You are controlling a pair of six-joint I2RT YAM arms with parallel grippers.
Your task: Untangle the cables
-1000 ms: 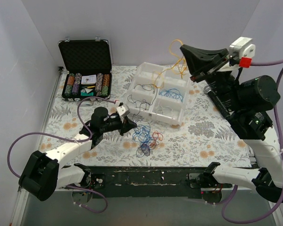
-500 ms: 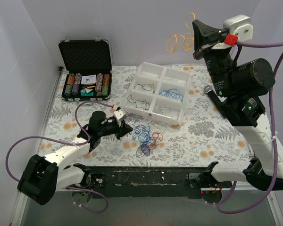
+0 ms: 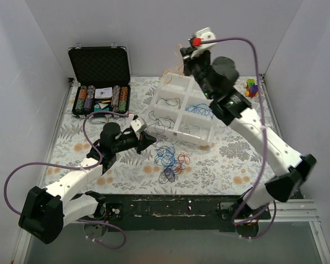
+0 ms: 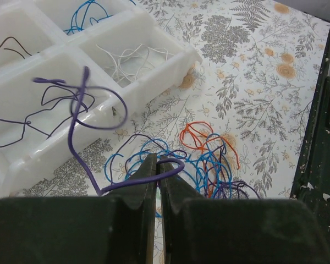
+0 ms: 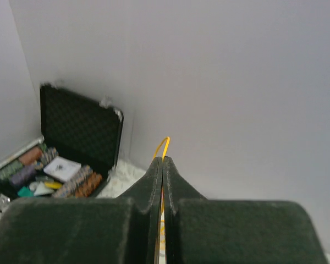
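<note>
The cables (image 3: 169,159) lie as a loose tangle of blue, orange and dark loops on the flowered table, in front of the white tray (image 3: 182,108). My left gripper (image 3: 148,137) hangs just left of the tangle, shut on a purple cable (image 4: 71,132) that loops up over the tray's wall (image 4: 159,71). In the left wrist view the tangle (image 4: 209,165) sits just beyond my left gripper (image 4: 158,159). My right gripper (image 3: 182,55) is high above the tray's back edge, shut on a yellow cable (image 5: 164,144) that dangles below it (image 3: 170,71).
The tray's compartments hold sorted black, blue and white wires. An open black case (image 3: 99,82) of poker chips stands at the back left, also in the right wrist view (image 5: 77,137). A small coloured object (image 3: 252,87) sits at the back right. The black base rail (image 3: 170,206) lines the near edge.
My right arm lowered the yellow cable and swung left toward the back wall. My left gripper shifted slightly up and right with the purple cable.
</note>
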